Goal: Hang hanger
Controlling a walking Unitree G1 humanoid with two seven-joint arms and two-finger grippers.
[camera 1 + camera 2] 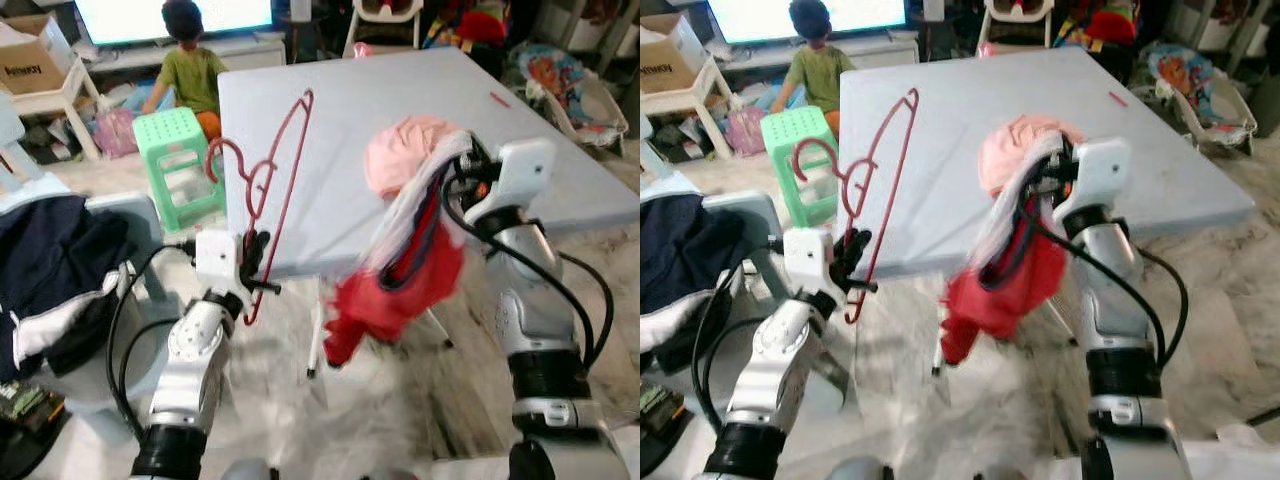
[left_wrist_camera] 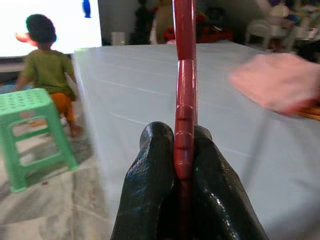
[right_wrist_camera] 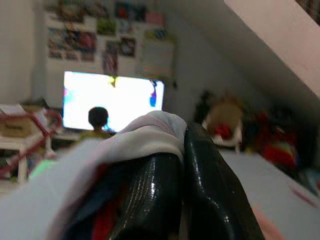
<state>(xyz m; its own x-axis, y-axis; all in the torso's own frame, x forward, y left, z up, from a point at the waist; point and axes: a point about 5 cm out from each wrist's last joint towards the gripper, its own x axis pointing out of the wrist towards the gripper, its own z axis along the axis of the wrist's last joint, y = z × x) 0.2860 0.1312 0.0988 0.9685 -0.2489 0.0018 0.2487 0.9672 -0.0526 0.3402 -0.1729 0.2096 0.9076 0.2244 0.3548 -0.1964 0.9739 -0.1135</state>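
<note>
**Left eye view: hanger in one hand, a garment in the other, apart over the counter's near edge**

Head-camera frames show the robot facing a pale grey counter (image 1: 400,130), both arms raised at its near edge. The left hand (image 1: 256,262) is clamped tight on the lower end of a red hanger (image 1: 275,190); in the left wrist view the two black fingers (image 2: 152,180) press flat against the red bar with no gap. From that grip the hanger's long axis runs up and away over the counter's near-left corner, its hook curling back toward a green stool (image 1: 180,160) off the counter's left side. The right hand (image 3: 182,170), at the counter's near edge, is closed on a garment, white and navy on top with red hanging below the edge. Hanger and garment are apart, the garment to the hanger's right; the left hand looks the one to bring the hanger across. A person (image 1: 190,65) sits beyond the stool.
</note>
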